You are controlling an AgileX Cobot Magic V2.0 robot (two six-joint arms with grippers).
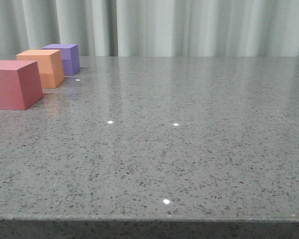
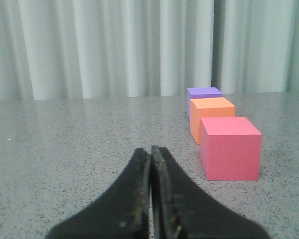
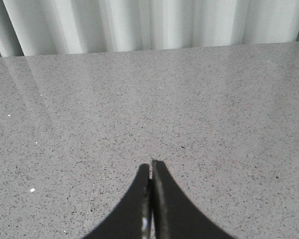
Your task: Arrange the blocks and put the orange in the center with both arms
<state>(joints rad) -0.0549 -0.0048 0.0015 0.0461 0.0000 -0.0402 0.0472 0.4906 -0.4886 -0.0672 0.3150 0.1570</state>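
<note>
Three cubes stand in a row at the table's far left. The red-pink block [image 1: 12, 83] [image 2: 230, 148] is nearest, the orange [image 1: 42, 67] [image 2: 211, 115] sits in the middle behind it, and the purple block [image 1: 65, 58] [image 2: 204, 93] is farthest back. My left gripper [image 2: 150, 149] is shut with nothing in it, low over the table and to one side of the red-pink block, apart from it. Over bare table, my right gripper [image 3: 151, 164] is shut and empty, with no block in its view. Neither gripper shows in the front view.
The grey speckled table [image 1: 189, 139] stretches to a front edge near the bottom of the front view. A pale pleated curtain [image 1: 189, 25] hangs behind the table's far edge.
</note>
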